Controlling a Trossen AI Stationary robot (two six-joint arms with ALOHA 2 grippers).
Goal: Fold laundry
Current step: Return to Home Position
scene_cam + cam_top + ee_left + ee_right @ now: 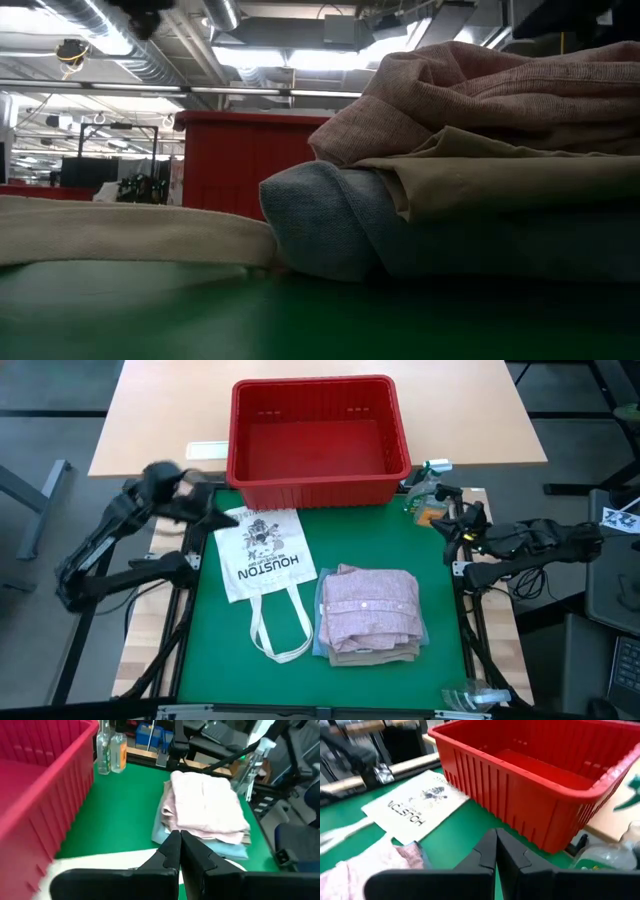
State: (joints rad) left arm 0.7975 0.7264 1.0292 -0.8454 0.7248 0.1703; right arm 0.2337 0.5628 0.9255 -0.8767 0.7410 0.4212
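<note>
Low view: nearest, on the green tabletop point(300, 320), we find jeans point(330, 225) lowest, tan cloth point(500, 180) between, pink shirt point(470, 90) uppermost, tote bag point(120, 232) alongside. Beyond stands the red basket point(240, 160). Left end effector point(179, 836) and right end effector point(496, 834): fully closed, empty, near its front corners.

The red basket point(318, 488) blocks the middle of the tabletop's point(360, 535) far edge. A tote bag point(262, 550) lies flat toward the left edge, its straps trailing toward the near edge. The stack of folded laundry point(370, 612) rises just beside them, right of centre. Bare green lies open between basket and stack and at the near-left corner. Bottles point(428, 500) crowd the far-right corner.
</note>
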